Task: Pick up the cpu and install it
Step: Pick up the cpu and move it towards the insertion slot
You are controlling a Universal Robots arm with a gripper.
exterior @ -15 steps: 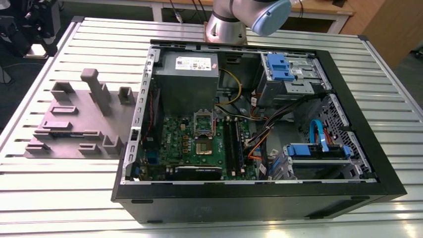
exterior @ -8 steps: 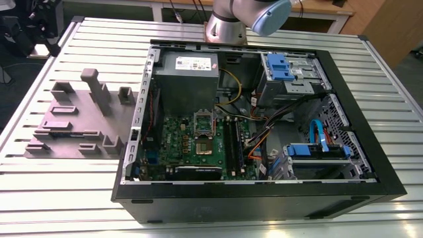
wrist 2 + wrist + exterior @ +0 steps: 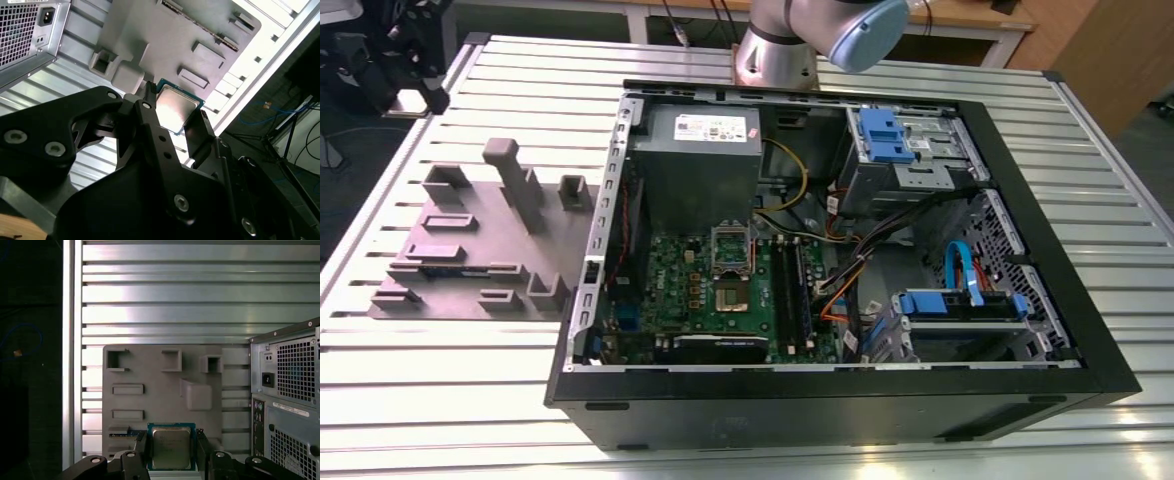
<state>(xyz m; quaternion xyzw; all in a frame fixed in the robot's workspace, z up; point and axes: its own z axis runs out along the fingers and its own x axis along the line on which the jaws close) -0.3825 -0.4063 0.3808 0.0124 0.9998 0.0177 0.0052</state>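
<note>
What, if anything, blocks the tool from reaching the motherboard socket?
Probably nothing, so likely reachable. The case lies open side up, nothing covers the socket, and the cables run beside it. The tool grips the cpu above the grey fixture.

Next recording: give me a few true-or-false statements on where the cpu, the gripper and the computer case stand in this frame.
1. The black gripper is closed on the small square silver-topped cpu, one finger on each side. True.
2. The cpu sits seated on the green motherboard. False: in both wrist views it is held above the grey moulded holder tray.
3. The black computer case is open, its inside showing. True.
4. The grey tray lies inside the case. False: it lies on the slatted metal table, to the exterior view's left of the case.
</note>
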